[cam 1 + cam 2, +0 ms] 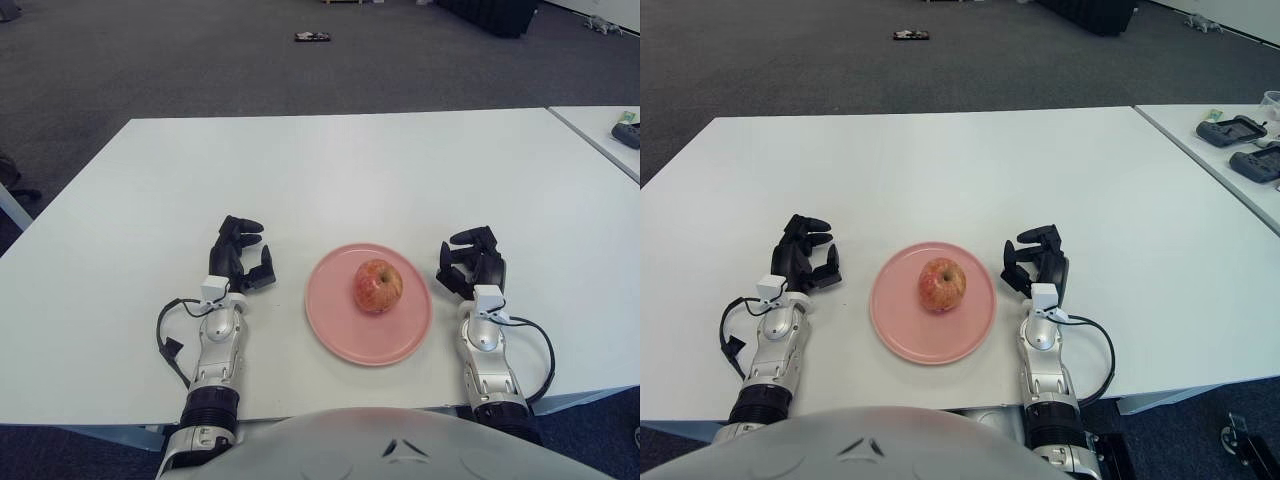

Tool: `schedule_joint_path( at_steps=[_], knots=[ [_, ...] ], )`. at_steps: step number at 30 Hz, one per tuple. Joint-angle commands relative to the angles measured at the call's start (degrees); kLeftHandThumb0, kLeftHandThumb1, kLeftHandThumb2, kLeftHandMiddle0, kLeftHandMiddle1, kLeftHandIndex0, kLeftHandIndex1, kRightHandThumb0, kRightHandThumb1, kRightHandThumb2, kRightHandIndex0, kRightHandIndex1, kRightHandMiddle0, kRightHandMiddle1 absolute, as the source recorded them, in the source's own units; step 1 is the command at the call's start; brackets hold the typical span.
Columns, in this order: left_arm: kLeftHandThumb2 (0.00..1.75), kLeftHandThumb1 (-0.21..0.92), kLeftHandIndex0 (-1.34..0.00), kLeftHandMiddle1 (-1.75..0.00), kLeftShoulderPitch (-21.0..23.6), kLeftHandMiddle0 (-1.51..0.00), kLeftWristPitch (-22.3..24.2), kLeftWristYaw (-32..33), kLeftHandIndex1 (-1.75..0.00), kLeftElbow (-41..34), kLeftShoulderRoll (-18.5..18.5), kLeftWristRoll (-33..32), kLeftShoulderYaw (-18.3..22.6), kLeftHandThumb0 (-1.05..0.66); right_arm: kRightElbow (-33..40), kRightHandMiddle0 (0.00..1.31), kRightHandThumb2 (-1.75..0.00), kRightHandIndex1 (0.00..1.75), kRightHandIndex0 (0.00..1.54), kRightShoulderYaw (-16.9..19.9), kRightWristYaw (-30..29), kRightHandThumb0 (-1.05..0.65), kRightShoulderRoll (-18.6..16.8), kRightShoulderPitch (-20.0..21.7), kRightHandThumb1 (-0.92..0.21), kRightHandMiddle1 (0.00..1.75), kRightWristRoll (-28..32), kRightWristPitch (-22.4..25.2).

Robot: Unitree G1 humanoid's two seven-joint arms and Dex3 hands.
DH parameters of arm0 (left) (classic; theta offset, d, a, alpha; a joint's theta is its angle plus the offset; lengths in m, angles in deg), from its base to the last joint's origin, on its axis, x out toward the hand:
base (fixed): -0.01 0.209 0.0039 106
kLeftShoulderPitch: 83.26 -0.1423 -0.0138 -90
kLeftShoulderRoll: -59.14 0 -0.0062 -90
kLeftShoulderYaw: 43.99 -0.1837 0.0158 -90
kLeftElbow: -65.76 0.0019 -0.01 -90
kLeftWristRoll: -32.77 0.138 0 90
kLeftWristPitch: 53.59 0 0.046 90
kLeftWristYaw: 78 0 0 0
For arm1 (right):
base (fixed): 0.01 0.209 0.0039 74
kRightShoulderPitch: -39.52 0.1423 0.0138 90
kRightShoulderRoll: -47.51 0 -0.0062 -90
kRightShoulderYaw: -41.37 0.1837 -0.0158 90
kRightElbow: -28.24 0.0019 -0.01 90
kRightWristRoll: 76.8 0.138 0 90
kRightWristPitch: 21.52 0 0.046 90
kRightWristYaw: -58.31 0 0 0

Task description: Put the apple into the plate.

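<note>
A red and yellow apple sits upright on the pink plate, a little above the plate's middle. My right hand is just right of the plate's rim, fingers relaxed and holding nothing, a small gap between it and the plate. On the other side, my left hand shows left of the plate with its fingers loosely spread and empty. Both forearms reach in from the near table edge.
The white table stretches wide beyond the plate. A second table at the far right carries dark controllers. A small dark object lies on the grey carpet far behind.
</note>
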Motion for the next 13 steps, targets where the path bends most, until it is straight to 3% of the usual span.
schedule_joint_path(
  at_steps=[1,13],
  knots=[
    [1.45,0.21,-0.46,-1.75,-2.3,-0.68,1.8,-0.4,-1.75,1.9,0.2,-0.6,0.1,-0.01,0.7,0.38,-0.94,1.44,0.62,0.1,0.6,-0.39,-0.4,-0.6,-0.63,1.75,0.4,0.8],
    [1.31,0.34,-0.37,-1.71,-2.7,-0.61,2.4,0.0,-1.75,0.9,0.4,-0.3,0.0,-0.01,2.3,0.38,-0.95,1.44,0.60,-0.2,2.3,-0.40,-0.4,-1.3,-0.62,1.75,0.2,2.4]
  ],
)
